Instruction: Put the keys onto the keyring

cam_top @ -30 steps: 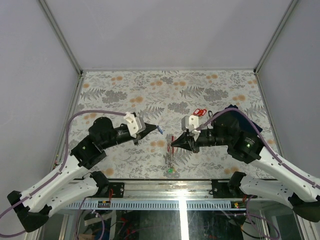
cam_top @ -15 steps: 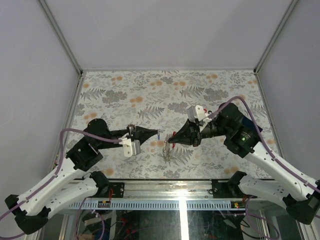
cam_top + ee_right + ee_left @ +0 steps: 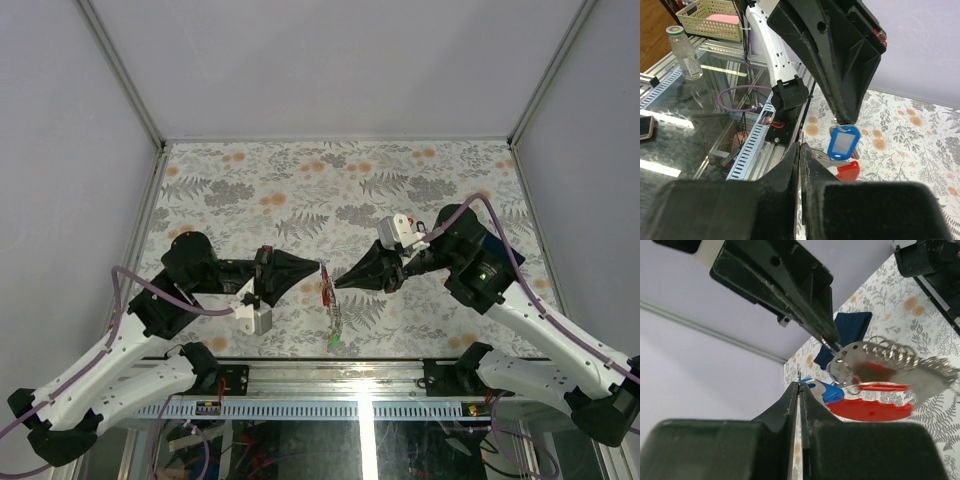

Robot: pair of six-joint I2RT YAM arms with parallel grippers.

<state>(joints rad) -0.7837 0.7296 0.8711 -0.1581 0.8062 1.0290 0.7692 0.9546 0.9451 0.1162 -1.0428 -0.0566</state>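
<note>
Top external view is showing me both arms reaching toward each other over the floral tabletop (image 3: 250, 180), their tips nearly meeting above its near middle. The left hand (image 3: 318, 268) is pinched down to a narrow point, and the right hand (image 3: 340, 283) is squeezed just as tight right beside it. A red tag (image 3: 326, 291) is hanging between the two tips. A thin silvery strand is trailing down from it to a green tag (image 3: 336, 342); I cannot tell whether that tag is touching the tabletop. Left wrist view is giving me my own left fingers pressing together with no gap, and the blue-tagged key (image 3: 829, 391) is sitting right at their tip. Pointing down from above, the right hand is nipping the silvery keyring (image 3: 842, 367), and blurred metal keys (image 3: 900, 365) are dangling from it together with the red tag. A navy cloth (image 3: 847, 325) is lying on the tabletop behind them. Right wrist view is showing my right fingers closing flat against each other at the bottom of the picture. Above them the left hand is gripping the blue-tagged key, its tag hanging straight down just over the red one. Off the tabletop, a bottle (image 3: 684, 50) and a basket (image 3: 715, 17) are standing on shelving.
</note>
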